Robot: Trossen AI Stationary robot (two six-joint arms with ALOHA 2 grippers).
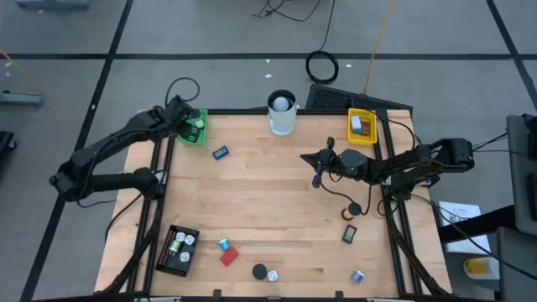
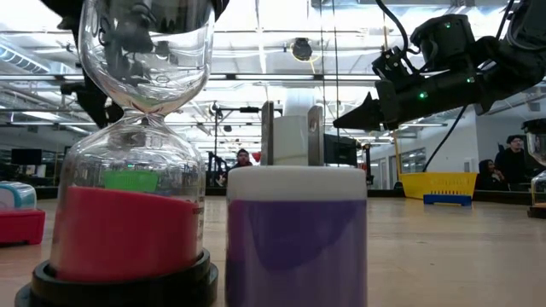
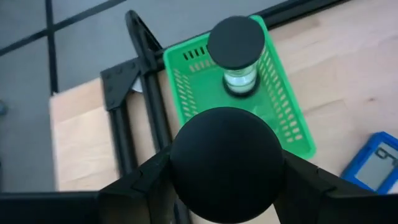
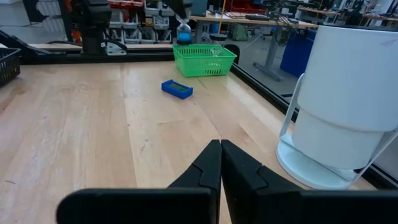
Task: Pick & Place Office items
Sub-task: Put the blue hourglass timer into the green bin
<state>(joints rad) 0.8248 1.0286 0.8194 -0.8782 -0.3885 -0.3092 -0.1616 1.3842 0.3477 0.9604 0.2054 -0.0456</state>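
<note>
You get almost no readable text here. In the left wrist view, the blue timer (image 3: 377, 163) at the frame edge shows a grey display with one dark digit that looks like a 9; you can't confirm more since the rest is cut off. The papers (image 1: 459, 215) off the table's right side in the high view carry print too small to read. The small dark device (image 1: 349, 234) on the table has a pale face, nothing legible. No brand or label reads on trays, cup or arms.
</note>
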